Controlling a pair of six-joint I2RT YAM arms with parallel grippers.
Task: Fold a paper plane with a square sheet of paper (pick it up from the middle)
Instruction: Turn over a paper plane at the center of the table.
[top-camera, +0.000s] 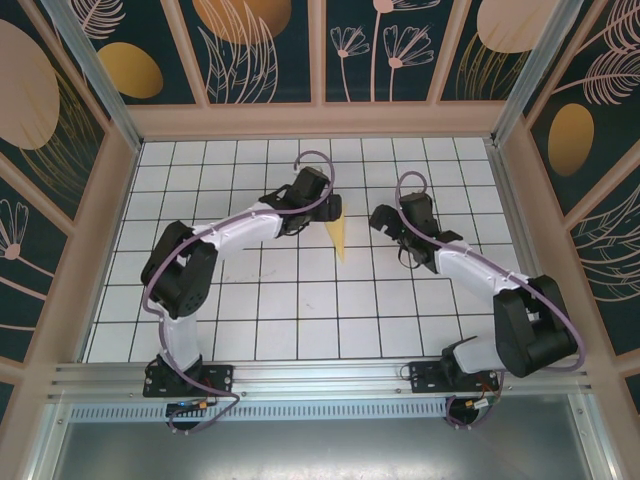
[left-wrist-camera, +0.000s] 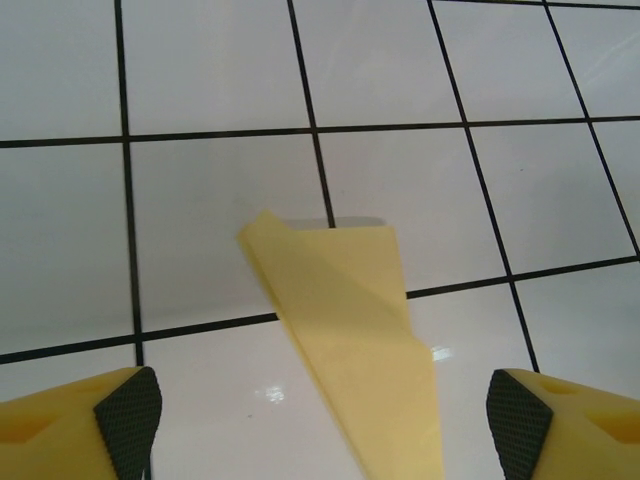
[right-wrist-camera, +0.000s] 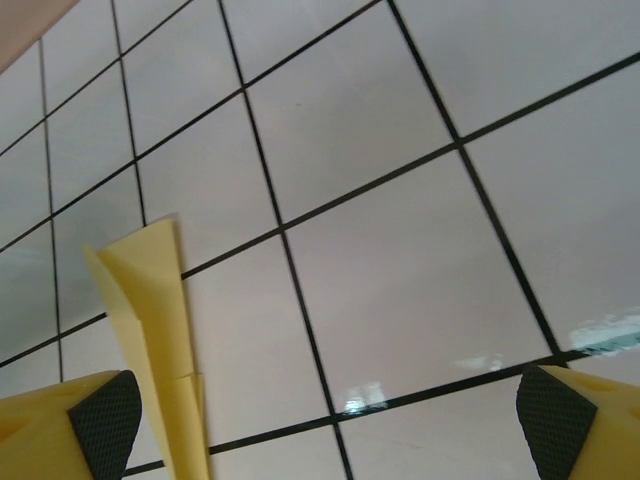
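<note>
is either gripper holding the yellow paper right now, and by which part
Nothing is held. The paper plane lies on the table, and the left gripper and right gripper both stand open, neither closed on it.

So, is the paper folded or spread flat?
Folded: the paper plane lies on the tiles as a narrow pointed wedge with overlapping layers.

One paper plane (top-camera: 338, 236), two hands (top-camera: 322, 215) (top-camera: 386, 222)

Bright even light, sharp focus, small glare on the tiles (left-wrist-camera: 220, 210).
</note>
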